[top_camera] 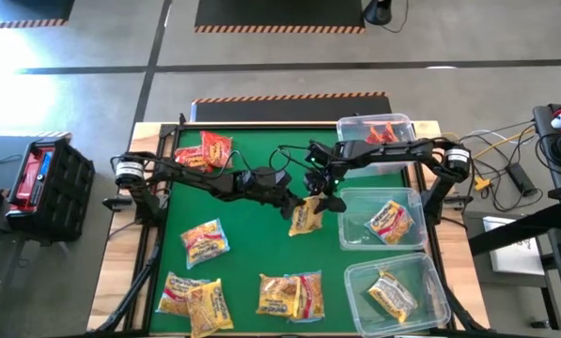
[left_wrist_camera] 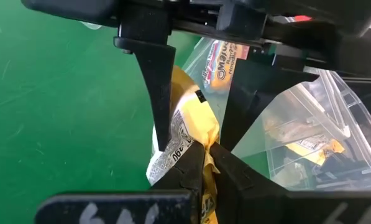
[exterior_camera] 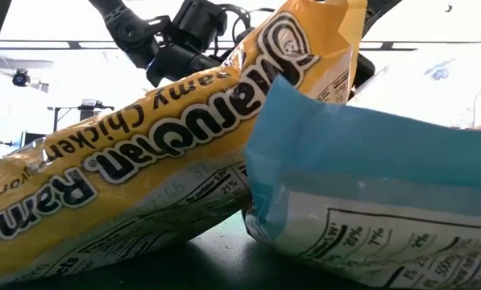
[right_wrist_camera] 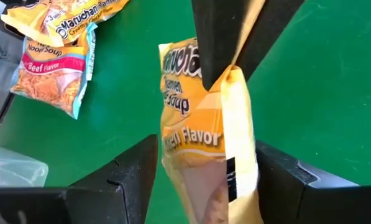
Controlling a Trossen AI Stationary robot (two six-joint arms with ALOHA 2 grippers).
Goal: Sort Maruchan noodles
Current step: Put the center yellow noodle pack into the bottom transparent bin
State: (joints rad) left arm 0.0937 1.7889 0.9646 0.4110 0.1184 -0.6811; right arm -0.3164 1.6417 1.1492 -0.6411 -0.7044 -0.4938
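Note:
A yellow Maruchan noodle packet (top_camera: 305, 218) is held up over the middle of the green table, and my left gripper (top_camera: 294, 202) is shut on it. My right gripper (right_wrist_camera: 205, 149) is open, reaching in from the right. Its two fingers stand on either side of the same packet (right_wrist_camera: 197, 118), and I cannot tell whether they touch it. More packets lie loose on the mat: red ones (top_camera: 210, 150) at the far left, others (top_camera: 205, 239) (top_camera: 289, 293) toward the near edge. My left gripper pinches the yellow packet's crimped end edge (right_wrist_camera: 232, 71) between its two fingertips (left_wrist_camera: 191, 165). The fingers reach in from the table's left, slanting a little downward. The packet is off the mat and runs from the fingertips in between my right gripper's open fingers.
Three clear bins stand along the right side: the far one (top_camera: 407, 122) holds red packets, the middle (top_camera: 416, 197) and near (top_camera: 430, 268) ones each hold a yellow packet. In the low view, two packets (exterior_camera: 143, 161) (exterior_camera: 369, 185) lie close to the camera and block most of it.

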